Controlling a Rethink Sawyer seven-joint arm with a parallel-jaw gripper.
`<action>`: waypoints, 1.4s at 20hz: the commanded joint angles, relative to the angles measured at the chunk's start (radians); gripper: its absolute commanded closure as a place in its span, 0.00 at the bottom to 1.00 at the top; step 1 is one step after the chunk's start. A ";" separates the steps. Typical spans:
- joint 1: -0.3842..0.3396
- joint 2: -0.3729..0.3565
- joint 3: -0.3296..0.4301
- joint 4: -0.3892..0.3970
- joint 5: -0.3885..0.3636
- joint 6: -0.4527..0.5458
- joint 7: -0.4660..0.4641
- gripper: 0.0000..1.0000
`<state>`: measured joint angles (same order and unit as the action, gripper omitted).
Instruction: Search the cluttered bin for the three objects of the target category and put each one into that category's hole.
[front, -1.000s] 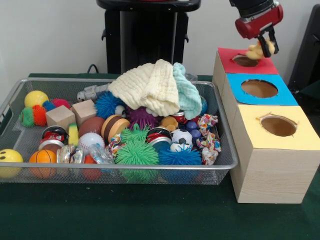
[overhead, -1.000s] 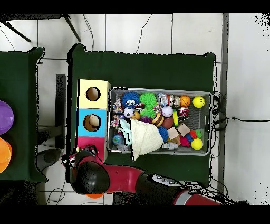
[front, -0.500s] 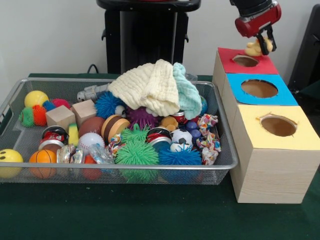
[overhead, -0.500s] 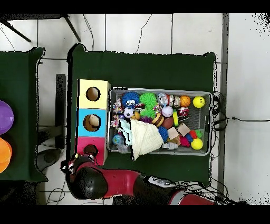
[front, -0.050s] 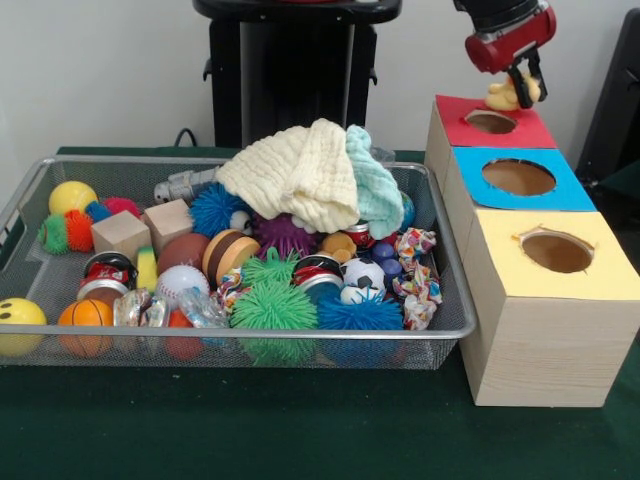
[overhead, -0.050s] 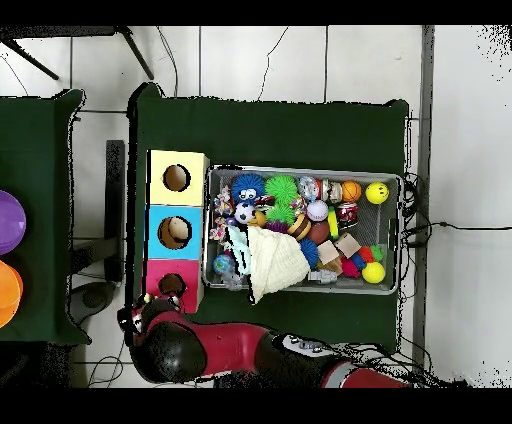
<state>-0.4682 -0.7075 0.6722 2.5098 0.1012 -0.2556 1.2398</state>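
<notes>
The robot's red-and-black hand (front, -0.050s: 520, 82) is hanging above the far edge of the red-topped box (front, -0.050s: 490, 124), pinching a small yellow toy, possibly a rubber duck (front, -0.050s: 504, 96), between its dark fingers (front, -0.050s: 514, 83), just above and behind the box's round hole (front, -0.050s: 490, 121). Next in the row toward the camera are sitting the blue-topped box (front, -0.050s: 520, 178) and the yellow-topped box (front, -0.050s: 553, 252), both holes uncovered. Beside them on the green-covered bench (front, -0.050s: 300, 430), a wire mesh bin (front, -0.050s: 440, 270) is brimming with spiky rubber balls, a miniature basketball, a soccer ball, wooden cubes and smiley balls, with a cream cloth (front, -0.050s: 295, 172) and a mint cloth (front, -0.050s: 375, 185) heaped on top. From overhead, the arm (overhead, -0.050s: 200, 345) is crossing below the bin.
</notes>
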 joint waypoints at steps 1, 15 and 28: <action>0.003 0.023 -0.075 -0.079 -0.042 -0.123 0.261 1.00; 0.026 -0.059 -0.086 -0.099 -0.055 -0.108 0.244 1.00; 0.049 -0.086 -0.107 -0.114 -0.053 -0.077 0.244 1.00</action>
<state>-0.4125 -0.8015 0.5981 2.5102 0.0457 -0.3120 1.2398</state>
